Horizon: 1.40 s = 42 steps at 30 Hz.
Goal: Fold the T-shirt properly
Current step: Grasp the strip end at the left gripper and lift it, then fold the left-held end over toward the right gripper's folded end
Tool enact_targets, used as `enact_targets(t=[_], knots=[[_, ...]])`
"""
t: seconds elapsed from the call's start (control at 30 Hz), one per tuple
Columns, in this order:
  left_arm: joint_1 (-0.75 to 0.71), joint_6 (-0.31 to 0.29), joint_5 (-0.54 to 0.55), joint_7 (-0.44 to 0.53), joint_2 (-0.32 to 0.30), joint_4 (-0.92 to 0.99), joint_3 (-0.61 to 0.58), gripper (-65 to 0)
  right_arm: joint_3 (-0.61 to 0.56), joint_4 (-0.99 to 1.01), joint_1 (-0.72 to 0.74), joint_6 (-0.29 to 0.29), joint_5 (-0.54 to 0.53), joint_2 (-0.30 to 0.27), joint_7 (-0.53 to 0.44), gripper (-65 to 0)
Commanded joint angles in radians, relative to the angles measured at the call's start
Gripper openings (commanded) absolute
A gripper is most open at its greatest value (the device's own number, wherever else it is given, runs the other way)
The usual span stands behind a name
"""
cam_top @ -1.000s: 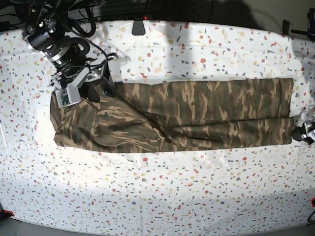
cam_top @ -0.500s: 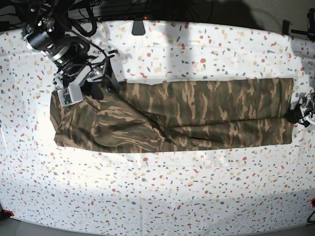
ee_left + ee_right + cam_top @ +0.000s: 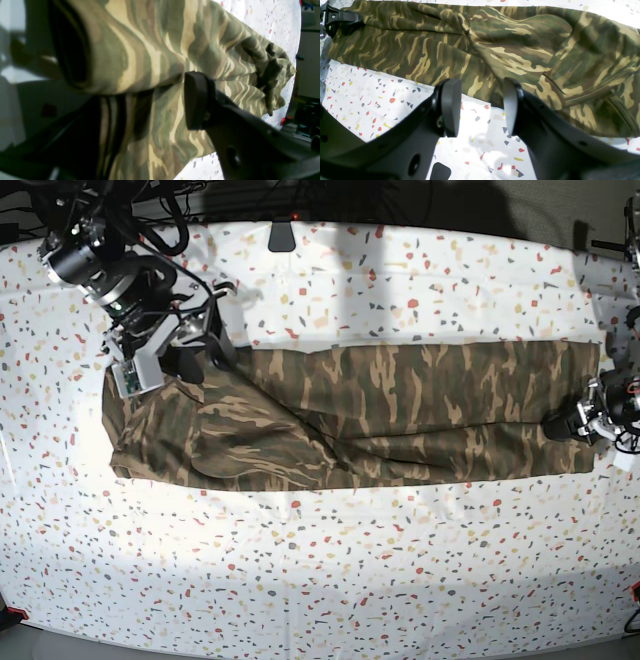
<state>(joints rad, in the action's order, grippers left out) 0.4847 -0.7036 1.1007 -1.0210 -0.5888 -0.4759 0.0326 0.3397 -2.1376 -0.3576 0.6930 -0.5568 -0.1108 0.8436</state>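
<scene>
Olive, brown and tan streaks all over: the T-shirt point(image 3: 350, 415), soft knit, folded into a long flat band across the middle of the speckled table cover point(image 3: 400, 580). Ribbed weave plain to see up close in the left wrist view point(image 3: 140, 47), cloth bulging into a rounded roll above, creased and bunched at the far end. In the right wrist view point(image 3: 495, 45), smooth over most of its length, with folds gathering into a soft hump near the camera and a stitched hem running along the lower corner. White cover underneath, flecked with red, yellow and grey chips, lightly wrinkled.

Right gripper point(image 3: 480, 107), matte black with flat oval pads, hovering at the shirt's top corner in the base view point(image 3: 200, 358), fingers parted with nothing between them, one pad tip just over the cloth edge. Left gripper point(image 3: 570, 423) low at the opposite end of the band, fingers partly open, one dark pad point(image 3: 197, 100) against the camouflage cloth, the rolled edge sitting between them, not pinched.
</scene>
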Motion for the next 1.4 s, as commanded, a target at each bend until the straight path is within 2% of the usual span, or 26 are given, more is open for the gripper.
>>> enact_targets(t=[0.0, 0.27, 0.33, 0.37, 0.43, 0.47, 0.6, 0.8, 0.93, 1.03, 1.37], knots=[[0.014, 0.005, -0.01, 0.001, -0.01, -0.006, 0.0, -33.9, 0.001, -0.021, 0.003, 0.005, -0.024, -0.005, -0.015, -37.4], [0.014, 0.005, 0.019, 0.005, -0.01, -0.006, 0.0, -33.9, 0.001, -0.021, 0.003, 0.005, -0.024, -0.005, -0.011, -37.4], [0.014, 0.005, 0.019, 0.018, -0.01, -0.006, 0.0, -36.1, 0.001, -0.021, 0.003, 0.005, -0.024, -0.005, -0.011, -37.4], [0.014, 0.005, 0.018, 0.022, -0.01, -0.006, 0.0, -40.7, 0.001, -0.021, 0.003, 0.005, -0.024, -0.005, -0.011, -37.4], [0.014, 0.005, 0.018, 0.023, -0.01, -0.006, 0.0, -58.7, 0.001, -0.021, 0.003, 0.005, -0.024, -0.005, -0.007, -37.4], [0.014, 0.005, 0.019, 0.023, -0.01, -0.007, 0.0, -65.0, 0.001, -0.021, 0.003, 0.005, -0.024, -0.005, -0.004, -37.4], [0.018, 0.005, 0.047, 0.014, -0.01, -0.009, 0.0, -65.0, 0.001, -0.021, 0.003, 0.005, -0.024, -0.005, 0.006, -37.4], [0.017, 0.005, 0.195, -0.138, -0.009, -0.049, 0.0, -65.0, 0.001, -0.021, 0.009, 0.005, -0.03, -0.005, 0.001, -37.4], [0.017, 0.005, 0.187, -0.146, -0.002, -0.087, 0.0, -65.0, 0.001, -0.021, 0.035, 0.005, -0.079, -0.002, 0.004, -37.4], [0.017, 0.005, 0.192, -0.183, 0.01, -0.109, 0.0, -65.0, 0.001, -0.021, 0.062, 0.005, -0.079, 0.003, 0.005, -37.4], [0.018, 0.005, 0.182, -0.22, 0.09, -0.234, 0.0, -65.0, 0.001, -0.02, 0.108, 0.005, -0.075, 0.003, 0.011, -37.4]])
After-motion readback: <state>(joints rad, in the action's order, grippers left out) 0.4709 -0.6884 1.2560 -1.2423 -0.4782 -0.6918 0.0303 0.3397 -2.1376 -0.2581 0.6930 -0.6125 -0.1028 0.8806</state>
